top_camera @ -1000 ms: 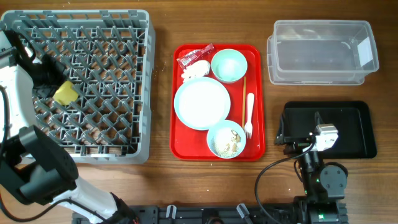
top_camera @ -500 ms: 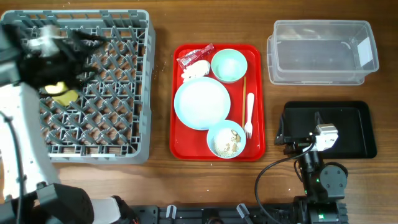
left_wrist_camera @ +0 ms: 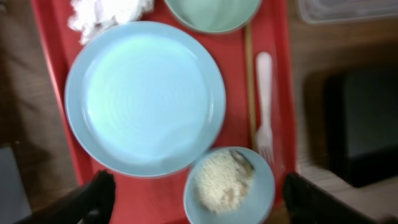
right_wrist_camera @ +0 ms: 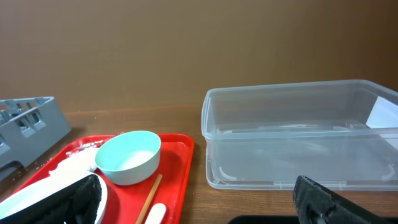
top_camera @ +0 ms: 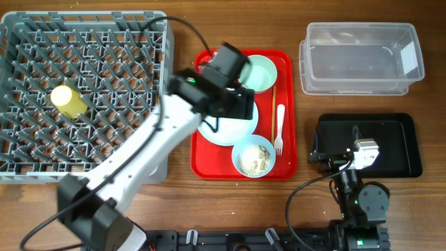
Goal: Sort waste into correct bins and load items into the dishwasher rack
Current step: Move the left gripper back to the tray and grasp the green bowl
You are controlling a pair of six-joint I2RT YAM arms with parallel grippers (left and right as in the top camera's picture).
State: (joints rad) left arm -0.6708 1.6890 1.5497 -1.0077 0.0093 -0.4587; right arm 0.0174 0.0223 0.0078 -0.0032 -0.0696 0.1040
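Red tray (top_camera: 202, 164) carries one plate (left_wrist_camera: 145, 96), two bowls, one fork (top_camera: 279, 129), chopsticks (top_camera: 274, 111) and one napkin (left_wrist_camera: 106, 12). One yellow cup (top_camera: 67, 100) lies in the rack (top_camera: 42, 173). Left gripper (left_wrist_camera: 200, 198) hangs spread and empty above the plate; right gripper (right_wrist_camera: 205, 199) is spread and empty over the black bin (top_camera: 404, 139).

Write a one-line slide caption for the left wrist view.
Open left tool over a red tray with plate, rice bowl, fork and napkin.

Left arm (top_camera: 139, 150) across red tray (top_camera: 286, 164), plate (left_wrist_camera: 146, 96) under spread tool (left_wrist_camera: 200, 198) (open air between), clear tub (top_camera: 362, 88) uncovered.
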